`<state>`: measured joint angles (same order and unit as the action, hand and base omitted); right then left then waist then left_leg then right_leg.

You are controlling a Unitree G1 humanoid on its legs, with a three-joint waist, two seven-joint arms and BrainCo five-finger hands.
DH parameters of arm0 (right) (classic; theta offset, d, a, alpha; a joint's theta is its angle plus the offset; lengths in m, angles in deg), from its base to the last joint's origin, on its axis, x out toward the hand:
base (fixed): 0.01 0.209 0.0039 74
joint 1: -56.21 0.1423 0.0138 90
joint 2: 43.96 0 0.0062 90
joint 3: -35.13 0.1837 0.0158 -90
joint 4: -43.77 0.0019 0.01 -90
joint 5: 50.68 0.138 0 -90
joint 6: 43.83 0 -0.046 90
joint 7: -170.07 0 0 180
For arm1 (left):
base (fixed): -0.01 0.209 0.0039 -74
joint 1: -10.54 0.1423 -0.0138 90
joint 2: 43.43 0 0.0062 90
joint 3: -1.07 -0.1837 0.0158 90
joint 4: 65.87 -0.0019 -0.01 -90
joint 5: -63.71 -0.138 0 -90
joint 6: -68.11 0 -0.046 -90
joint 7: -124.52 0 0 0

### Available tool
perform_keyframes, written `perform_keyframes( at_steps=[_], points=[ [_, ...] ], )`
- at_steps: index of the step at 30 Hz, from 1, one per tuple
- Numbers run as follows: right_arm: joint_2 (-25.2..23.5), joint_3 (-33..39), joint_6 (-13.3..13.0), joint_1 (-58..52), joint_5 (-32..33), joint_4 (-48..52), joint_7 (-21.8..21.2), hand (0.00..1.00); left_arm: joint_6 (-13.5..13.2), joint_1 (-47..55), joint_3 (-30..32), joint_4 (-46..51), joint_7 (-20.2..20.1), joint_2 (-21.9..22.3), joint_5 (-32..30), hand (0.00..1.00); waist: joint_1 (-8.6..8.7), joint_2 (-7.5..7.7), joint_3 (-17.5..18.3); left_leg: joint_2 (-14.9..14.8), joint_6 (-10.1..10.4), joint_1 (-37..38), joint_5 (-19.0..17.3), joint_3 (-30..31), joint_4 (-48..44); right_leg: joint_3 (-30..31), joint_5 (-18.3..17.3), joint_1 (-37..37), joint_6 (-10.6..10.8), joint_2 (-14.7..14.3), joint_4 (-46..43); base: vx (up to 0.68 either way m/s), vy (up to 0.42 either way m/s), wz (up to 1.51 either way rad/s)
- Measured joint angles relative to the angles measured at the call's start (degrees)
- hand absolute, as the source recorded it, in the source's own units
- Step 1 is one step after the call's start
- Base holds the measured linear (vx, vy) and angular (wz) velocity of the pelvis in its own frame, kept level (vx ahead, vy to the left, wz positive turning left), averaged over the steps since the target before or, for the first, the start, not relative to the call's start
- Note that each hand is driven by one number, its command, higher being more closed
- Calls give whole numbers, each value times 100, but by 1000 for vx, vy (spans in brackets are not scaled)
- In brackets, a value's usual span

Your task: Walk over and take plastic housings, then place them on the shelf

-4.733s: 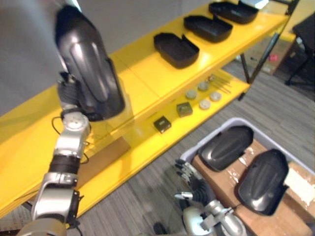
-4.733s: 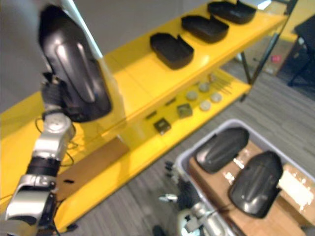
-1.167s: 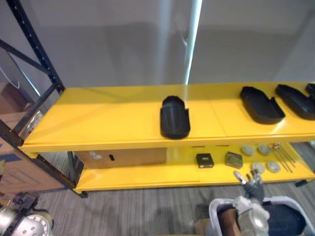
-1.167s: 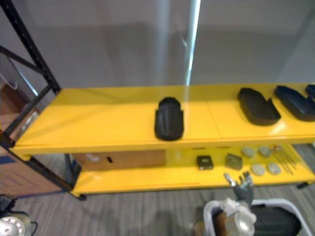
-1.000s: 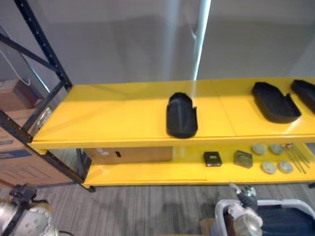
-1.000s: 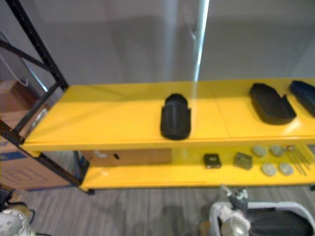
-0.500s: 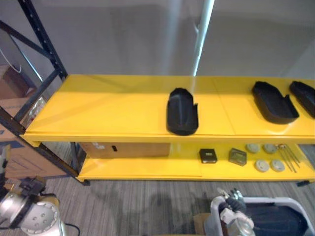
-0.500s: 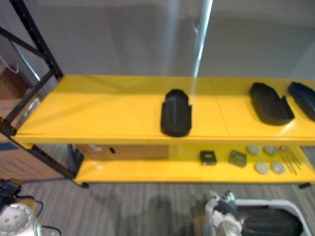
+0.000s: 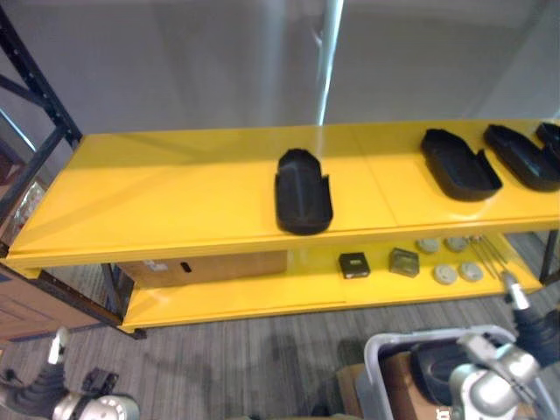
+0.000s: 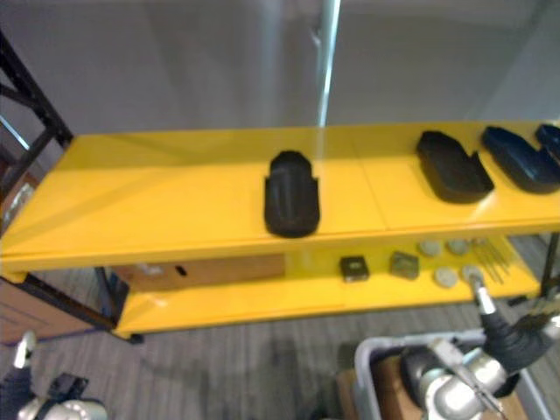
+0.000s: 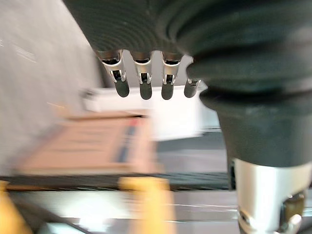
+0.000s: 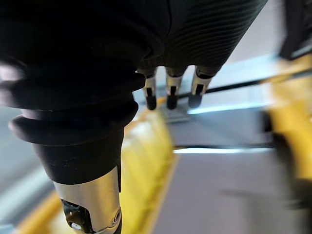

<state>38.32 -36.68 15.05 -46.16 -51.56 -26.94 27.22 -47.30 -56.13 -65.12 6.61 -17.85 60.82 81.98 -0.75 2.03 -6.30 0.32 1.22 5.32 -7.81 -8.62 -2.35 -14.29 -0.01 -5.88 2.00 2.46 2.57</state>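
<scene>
**Clerk:** Head views, upper deck?
**Stock:** Yellow shelf [image 9: 175,201]. One black plastic housing [image 9: 304,192] lying lengthwise near the middle, its near end close to the front edge. Further housings [image 9: 459,164] in a row toward the right end, well apart from the first.

**Clerk:** Lower deck?
**Stock:** Cardboard box [image 9: 201,267] at the left, tucked under the upper deck. Two small square boxes [image 9: 353,265] side by side, right of the middle. Grey discs [image 9: 445,274] and thin rods [image 9: 488,252] further right.

**Clerk:** Floor level?
**Stock:** Grey bin [image 9: 378,346] on the carpet, lower right. Dark housing [image 9: 430,366] inside it, mostly hidden behind the right arm. Right hand [image 9: 523,322] raised at the bin's right side, one finger pointing up. Left hand [image 9: 42,385] low in the lower left corner, over the carpet, apart from the shelf.

**Clerk:** Left wrist view?
**Stock:** Left fingers [image 11: 146,84] straight, side by side, nothing in their grasp. Past them, a blurred brown carton [image 11: 87,146].

**Clerk:** Right wrist view?
**Stock:** Right fingers [image 12: 171,92] loosely straight, thumb [image 12: 87,195] set apart, nothing held. Blurred yellow shelving past them.
</scene>
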Motion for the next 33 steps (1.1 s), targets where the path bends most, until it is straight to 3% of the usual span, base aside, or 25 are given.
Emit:
perform_keyframes(
  at_steps=[1, 5, 7, 9, 10, 12, 16, 18, 20, 25, 28, 33],
  points=[
    [260, -20, 0, 362, 14, -16, -269, 0, 69, -138, 2, -751, -302, -7, 259, 0, -26, 13, 17, 37, -1, -46, 1, 49, -1, -92, -16, 16, 25, 39, 0, 41, 31, 24],
    [808, -401, 127, 1035, 329, -252, -1126, 0, 276, -384, -40, -2258, -809, -22, 1019, 0, -123, -31, 58, 70, -8, -124, 6, 85, 0, -136, -19, 89, 29, 63, 7, 35, 28, 12],
    [952, -545, 503, 1278, 600, -470, -1517, 0, 467, -428, -46, -2598, -965, -26, 1119, 0, -157, -30, 58, 68, -2, -124, 9, 184, -13, -170, -18, 71, 29, 62, -3, 38, -2, 15],
    [1151, -745, 1151, 1681, 912, -1022, -1782, 0, 718, -436, -209, -2919, -1138, -53, 1293, 0, -173, -42, 50, 63, 9, -124, 16, 197, -13, -191, -18, 69, 29, 63, -25, -3, -4, 8],
    [1175, -781, 1301, 1787, 986, -1173, -1819, 0, 780, -438, -249, -2981, -1173, -55, 1290, 0, -172, -46, 45, 62, 9, -124, 16, 199, -13, -194, -17, 69, 29, 65, -31, 0, 0, 0],
    [1218, -861, 1846, 2118, 1151, -1739, -1843, 0, 1028, -473, -359, -3164, -1252, -57, 1265, 0, -173, -56, 18, 63, 18, -123, 21, 211, -13, -203, -18, 70, 30, 75, -70, -28, 3, 0],
    [1414, -879, 2546, 2694, 1196, -2587, -1825, 0, 1142, -507, -592, -3310, -1432, -74, 1116, 0, -172, -35, -31, 96, 25, -127, 60, 265, -8, -267, -46, 72, 67, 123, -153, -61, 13, 7],
    [1749, -883, 2916, 3259, 1197, -3365, -1826, 0, 1155, -527, -765, -3311, -1507, -89, 967, 0, -176, -34, -119, 138, -13, -122, 122, 327, 19, -302, -60, 74, 83, 172, -215, -77, 28, 13],
    [1930, -908, 3132, 3695, 1200, -3806, -1841, 0, 1152, -527, -871, -3311, -1556, -163, 748, 0, -200, -32, -214, 164, -35, -120, 181, 342, 46, -317, -56, 85, 91, 201, -234, -91, 30, 7],
    [2332, -1276, 3278, 4573, 1237, -4636, -1957, 0, 1155, -547, -954, -3278, -1611, -258, 537, 0, -230, -80, -437, 242, -96, -118, 356, 498, 183, -467, -19, 96, 126, 272, -273, -60, 21, 16],
    [2364, -1409, 3281, 5184, 1224, -5016, -1953, 0, 1187, -551, -1002, -3278, -1657, -302, 555, 0, -351, -80, -613, 251, -108, -169, 407, 501, 181, -469, 23, 181, 118, 282, -284, -28, 17, 2],
    [2557, -1758, 3419, 5829, 1105, -5220, -1999, 0, 1319, -617, -1153, -3277, -1808, -391, 608, 0, -421, -84, -918, 280, -116, -283, 451, 604, 151, -573, 59, 231, 121, 309, -280, -16, 13, 11]
  ],
)
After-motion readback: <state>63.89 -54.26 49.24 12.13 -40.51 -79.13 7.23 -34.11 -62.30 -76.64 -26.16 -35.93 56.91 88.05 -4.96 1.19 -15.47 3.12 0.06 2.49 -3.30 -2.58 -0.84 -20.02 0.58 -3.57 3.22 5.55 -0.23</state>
